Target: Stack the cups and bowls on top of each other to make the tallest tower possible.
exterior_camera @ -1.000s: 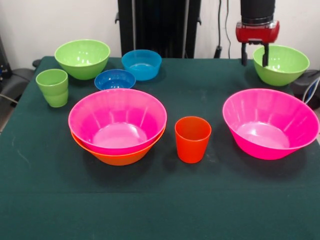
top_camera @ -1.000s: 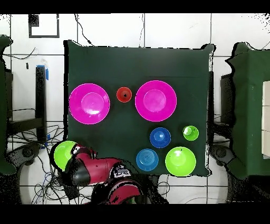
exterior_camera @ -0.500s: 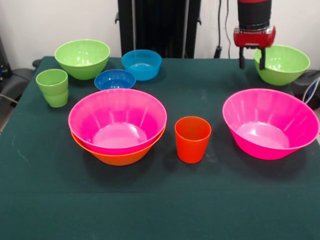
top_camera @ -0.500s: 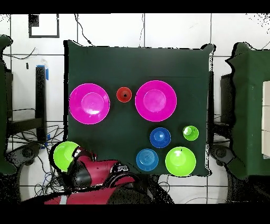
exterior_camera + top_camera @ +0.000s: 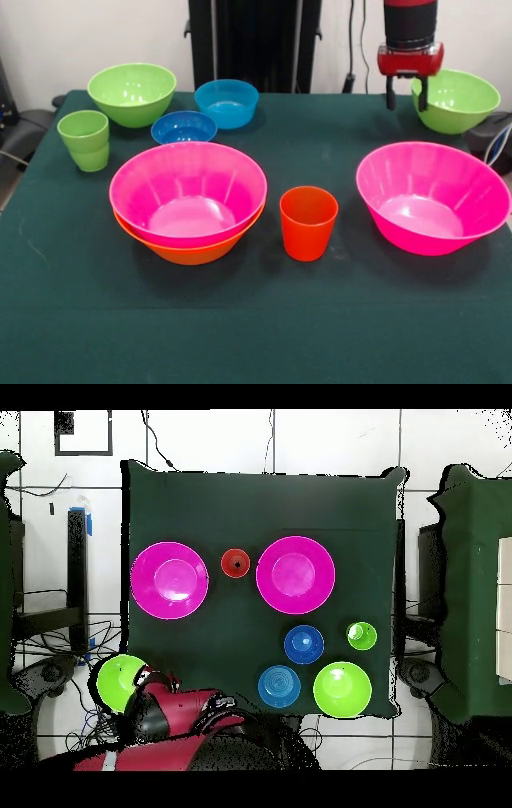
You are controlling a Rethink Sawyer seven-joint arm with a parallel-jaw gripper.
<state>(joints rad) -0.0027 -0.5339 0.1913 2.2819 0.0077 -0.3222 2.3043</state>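
Green bowl (image 5: 455,99) sits at the far corner of the table (image 5: 256,320), near the robot's pedestal, with the gripper (image 5: 406,94) at its rim: both fingers hang outside the wall. Jaws stand apart, outside that rim; they don't pinch it yet. A rim grab makes sense, since the bowl is too wide to span.

Overhead, the arm (image 5: 175,719) covers part of this bowl, which hangs past the table's corner.

Tower so far: pink bowl (image 5: 188,192) nested in the orange bowl (image 5: 188,250). Second pink bowl (image 5: 432,196) rests alone, tilted slightly, just in front of the green one. Orange cup (image 5: 308,222) stands upright between the two pink bowls.

Other far corner: second green bowl (image 5: 132,92), light blue bowl (image 5: 226,102), dark blue bowl (image 5: 184,127), green cup (image 5: 84,139), all apart and upright.

My guess: most stacking remains. The cups probably go last, being narrowest.
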